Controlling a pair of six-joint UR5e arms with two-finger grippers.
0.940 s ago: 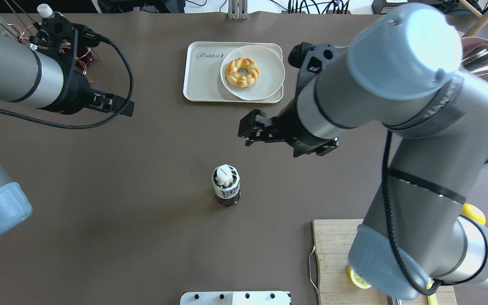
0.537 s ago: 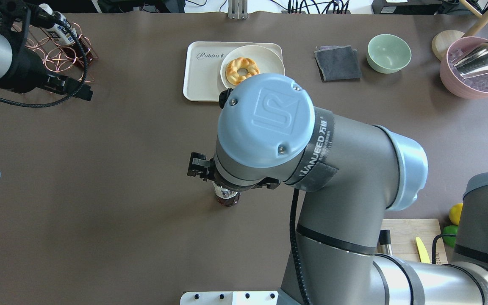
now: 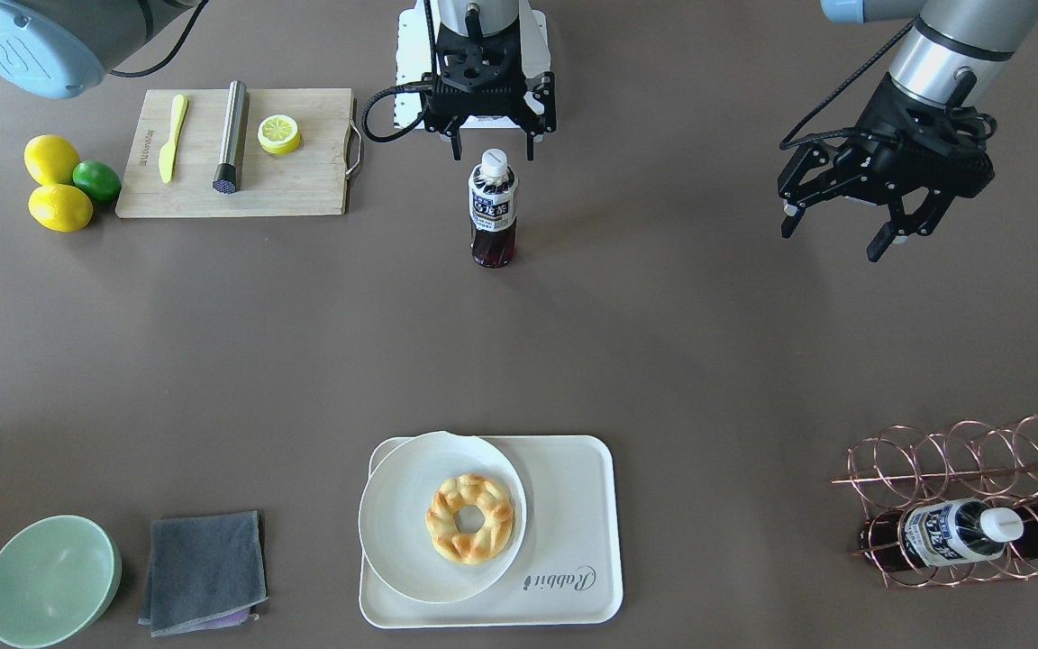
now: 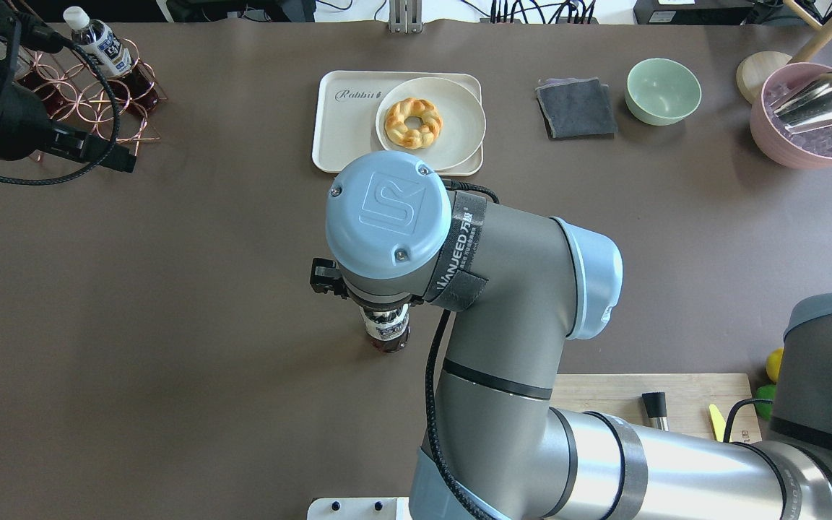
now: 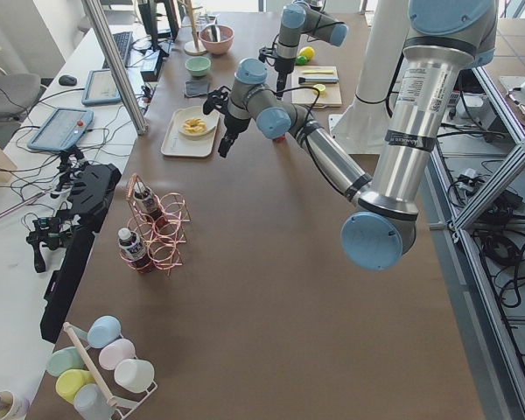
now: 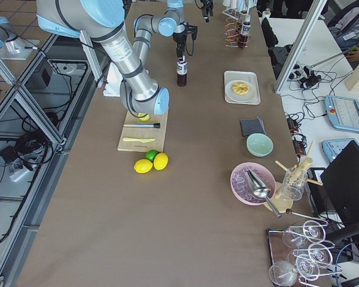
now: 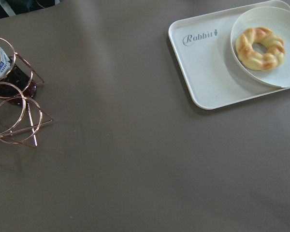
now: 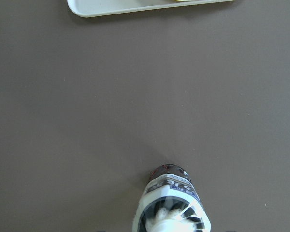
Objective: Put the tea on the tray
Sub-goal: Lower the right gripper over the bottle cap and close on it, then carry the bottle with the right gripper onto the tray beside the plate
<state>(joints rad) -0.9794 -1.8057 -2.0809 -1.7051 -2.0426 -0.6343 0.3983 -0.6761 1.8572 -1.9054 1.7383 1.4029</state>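
Observation:
The tea (image 3: 492,212) stands upright on the brown table, with dark liquid, a white cap and a white-and-navy label. It also shows in the overhead view (image 4: 386,332) and at the bottom of the right wrist view (image 8: 171,208). My right gripper (image 3: 492,151) is open and hangs right over the cap, one finger on each side, not gripping. The cream tray (image 3: 569,541) marked "Rabbit" lies across the table (image 4: 344,123). My left gripper (image 3: 832,242) is open and empty, far off to the side.
A round white plate (image 3: 402,505) with a twisted doughnut (image 3: 471,518) covers half the tray. A copper wire rack (image 3: 960,505) holds another bottle. A wooden cutting board (image 3: 303,185), lemons (image 3: 55,185), a green bowl (image 3: 50,581) and a grey cloth (image 3: 204,568) lie around.
My right arm has swung in from the right and now stands over the tea bottle. My left arm has drawn back toward the copper rack.

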